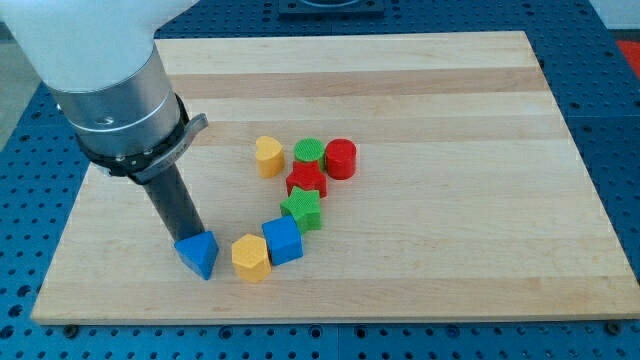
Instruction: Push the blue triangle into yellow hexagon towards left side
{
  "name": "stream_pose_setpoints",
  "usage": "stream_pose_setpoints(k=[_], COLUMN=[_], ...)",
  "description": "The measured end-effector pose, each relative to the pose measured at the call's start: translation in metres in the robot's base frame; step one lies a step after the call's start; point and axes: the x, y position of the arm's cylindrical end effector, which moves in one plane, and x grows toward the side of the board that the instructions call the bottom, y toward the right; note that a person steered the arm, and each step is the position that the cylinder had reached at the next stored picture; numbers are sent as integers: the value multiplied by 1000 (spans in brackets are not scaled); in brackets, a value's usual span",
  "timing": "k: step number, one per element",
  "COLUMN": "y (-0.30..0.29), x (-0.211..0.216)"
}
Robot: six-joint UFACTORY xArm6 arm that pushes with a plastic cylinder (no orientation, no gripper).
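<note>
A blue triangle (198,253) sits near the bench's (480,250) lower left, just left of a yellow hexagon (250,257), a narrow gap between them. The rod's tip (187,238) meets the triangle's upper left edge; there are no fingers, only this rod. A blue cube (283,240) touches the hexagon's right. Above curve a green star (302,209), red star (306,181), green cylinder (309,153), red cylinder (341,158) and yellow heart (268,156).

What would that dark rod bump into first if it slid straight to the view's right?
Probably the blue triangle, which my tip already seems to touch. Next in line sits the yellow hexagon; depth is uncertain.
</note>
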Motion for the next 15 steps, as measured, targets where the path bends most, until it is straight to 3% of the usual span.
stream_pose_setpoints(k=[2,6,11,13,15], y=[-29,-54,-54,-24,1], x=[0,70,63,27,19])
